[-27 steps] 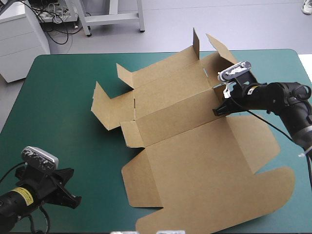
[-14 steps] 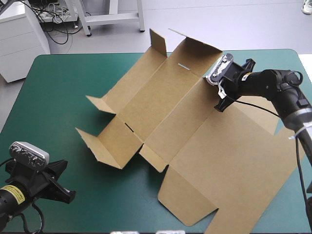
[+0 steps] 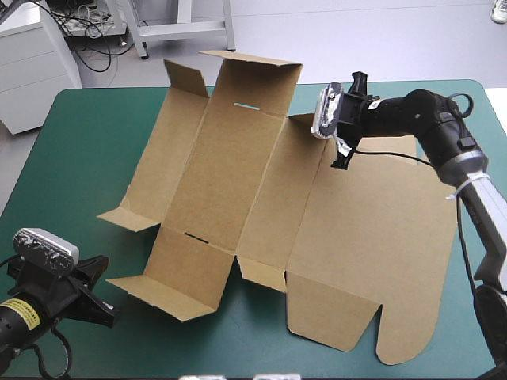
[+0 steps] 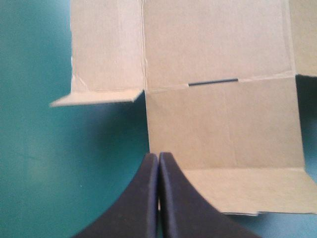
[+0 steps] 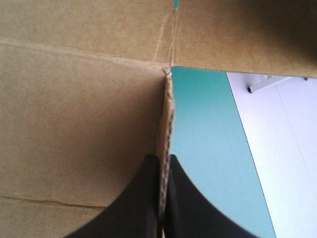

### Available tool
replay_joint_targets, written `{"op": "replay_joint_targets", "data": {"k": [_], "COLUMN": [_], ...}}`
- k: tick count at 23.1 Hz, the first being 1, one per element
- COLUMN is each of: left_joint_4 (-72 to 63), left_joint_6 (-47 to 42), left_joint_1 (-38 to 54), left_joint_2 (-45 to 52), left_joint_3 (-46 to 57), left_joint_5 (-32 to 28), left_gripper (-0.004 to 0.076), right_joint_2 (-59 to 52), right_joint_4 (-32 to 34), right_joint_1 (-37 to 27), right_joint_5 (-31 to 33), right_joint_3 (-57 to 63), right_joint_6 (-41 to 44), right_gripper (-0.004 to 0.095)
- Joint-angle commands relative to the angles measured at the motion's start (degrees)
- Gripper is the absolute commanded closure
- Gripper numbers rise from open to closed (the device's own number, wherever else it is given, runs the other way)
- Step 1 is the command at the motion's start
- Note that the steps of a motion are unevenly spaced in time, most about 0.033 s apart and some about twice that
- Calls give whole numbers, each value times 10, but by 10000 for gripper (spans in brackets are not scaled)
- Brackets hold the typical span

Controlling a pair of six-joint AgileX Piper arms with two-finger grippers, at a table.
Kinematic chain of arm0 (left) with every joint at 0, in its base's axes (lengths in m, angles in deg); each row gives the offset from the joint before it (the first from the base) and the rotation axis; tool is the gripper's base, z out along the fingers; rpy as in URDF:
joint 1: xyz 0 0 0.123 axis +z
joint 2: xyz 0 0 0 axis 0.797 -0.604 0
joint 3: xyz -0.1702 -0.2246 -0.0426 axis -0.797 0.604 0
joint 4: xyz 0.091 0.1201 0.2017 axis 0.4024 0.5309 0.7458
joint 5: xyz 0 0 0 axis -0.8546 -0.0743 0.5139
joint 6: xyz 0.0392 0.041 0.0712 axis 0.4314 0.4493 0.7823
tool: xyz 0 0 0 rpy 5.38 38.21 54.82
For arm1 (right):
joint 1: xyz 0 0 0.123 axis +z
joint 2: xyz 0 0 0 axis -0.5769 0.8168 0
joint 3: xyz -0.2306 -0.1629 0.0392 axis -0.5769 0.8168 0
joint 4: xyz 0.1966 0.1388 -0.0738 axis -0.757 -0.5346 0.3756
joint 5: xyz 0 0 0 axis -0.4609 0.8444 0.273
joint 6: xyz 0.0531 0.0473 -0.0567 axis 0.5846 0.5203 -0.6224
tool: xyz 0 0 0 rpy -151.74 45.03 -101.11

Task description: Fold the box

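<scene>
The brown box (image 3: pixel 238 182) lies as a flat cut sheet across the teal-green table, small flaps raised along its left side. Its far panel reaches past the table's far edge. My right gripper (image 3: pixel 341 161) is at the sheet's far right part, shut on an upright board edge (image 5: pixel 166 124) that runs between its fingers. My left gripper (image 3: pixel 101 297) sits near the front left corner, shut and holding nothing. In the left wrist view its tips (image 4: pixel 159 156) point at the box's nearest flap (image 4: pixel 223 129), just short of the flap's edge.
Bare teal-green cover (image 3: pixel 87 158) shows to the left of the sheet and along the table's right edge (image 3: pixel 483 158). The sheet's rounded lid panel (image 3: pixel 372 261) lies toward the front right, close to the front edge.
The right gripper has swung toward the far left with the board in it, turning the whole sheet; the far panel now points over the far edge. The left gripper barely shifted.
</scene>
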Motion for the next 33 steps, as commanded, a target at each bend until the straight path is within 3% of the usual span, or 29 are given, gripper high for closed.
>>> {"op": "replay_joint_targets", "data": {"k": [1, 8, 13, 16, 22, 25, 28, 31, 33], "left_joint_4": [6, 6, 5, 5, 5, 5, 5, 5, 5], "left_joint_6": [-5, -11, -11, -11, -11, -11, -10, -10, -10], "left_joint_1": [-3, -3, -3, -3, -3, -3, -3, -3, -3], "left_joint_2": [-2, -2, -2, -2, -2, -2, -2, -2, -2], "left_joint_3": [-19, -19, -19, -19, -19, -19, -19, -19, -19], "left_joint_5": [-42, -40, -35, -33, -34, -37, -34, -34, -34], "left_gripper": [756, 756, 756, 756, 756, 756, 756, 756, 756], "right_joint_2": [-11, 25, 56, 63, 63, 63, 63, 63, 63], "right_joint_4": [0, 92, 84, 84, 85, 82, 87, 106, 109], "right_joint_1": [31, 91, 94, 94, 94, 94, 94, 94, 93], "right_joint_5": [-17, -21, -22, -34, -39, -21, -34, -28, -19], "right_joint_3": [-23, -23, -23, -23, -23, -23, -23, -23, -23], "right_joint_6": [-44, -79, -61, 22, 107, 10, 75, 81, 81], "right_gripper": [932, 932, 931, 931, 931, 931, 923, 818, 654]}}
